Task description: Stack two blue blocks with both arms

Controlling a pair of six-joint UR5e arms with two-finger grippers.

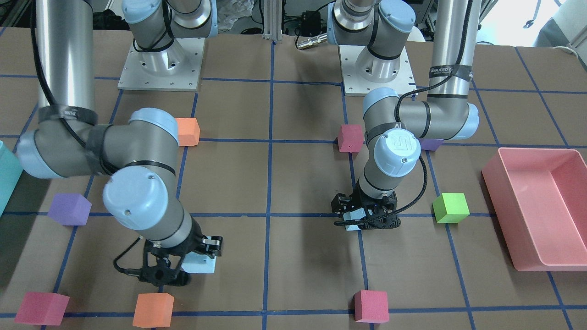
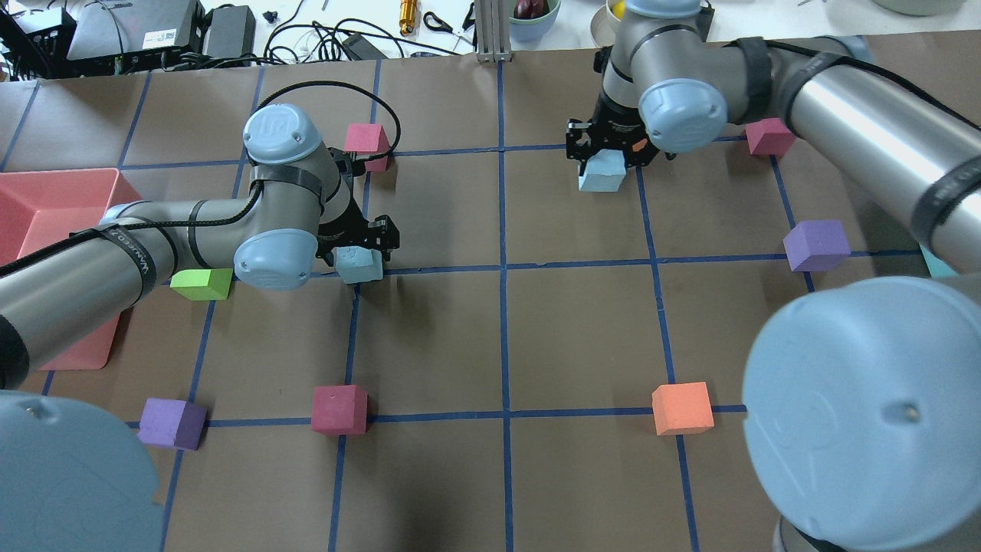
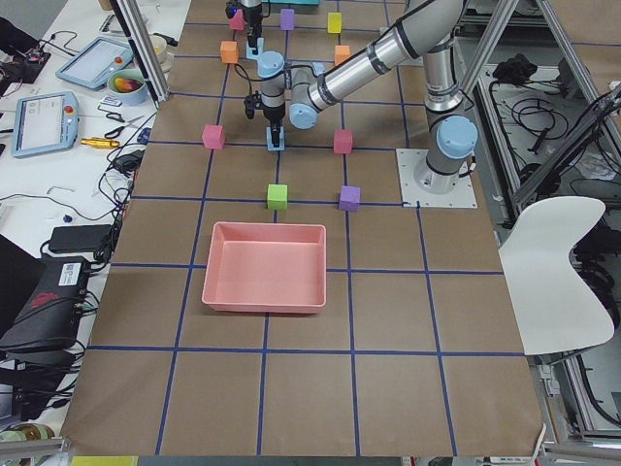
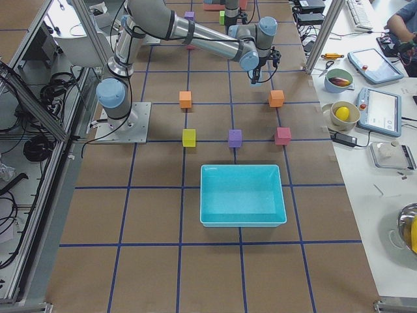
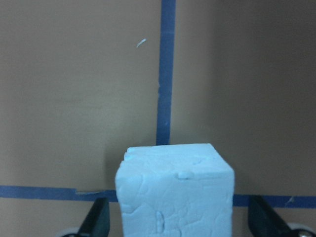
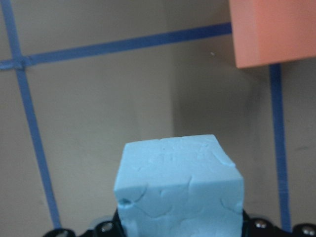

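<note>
There are two pale blue blocks. One blue block [image 2: 359, 265] rests on the table at a tape crossing. My left gripper [image 2: 362, 249] straddles it. In the left wrist view the block [image 5: 174, 190] stands between the two fingers [image 5: 97, 219] with a small gap on each side, so the jaws are open. The other blue block [image 2: 602, 172] sits in my right gripper [image 2: 611, 153], far across the table. In the right wrist view this block [image 6: 178, 190] fills the space between the jaws, lifted clear of the table. In the front view the left gripper [image 1: 365, 214] is at centre right and the right gripper [image 1: 190, 262] at lower left.
An orange cube [image 6: 271, 29] lies close beside the right gripper. A red cube [image 2: 366, 139] sits behind the left arm's wrist and a green cube [image 2: 202, 282] under its forearm. A pink tray [image 2: 46, 207], a teal box [image 4: 242, 194] and several other coloured cubes lie around.
</note>
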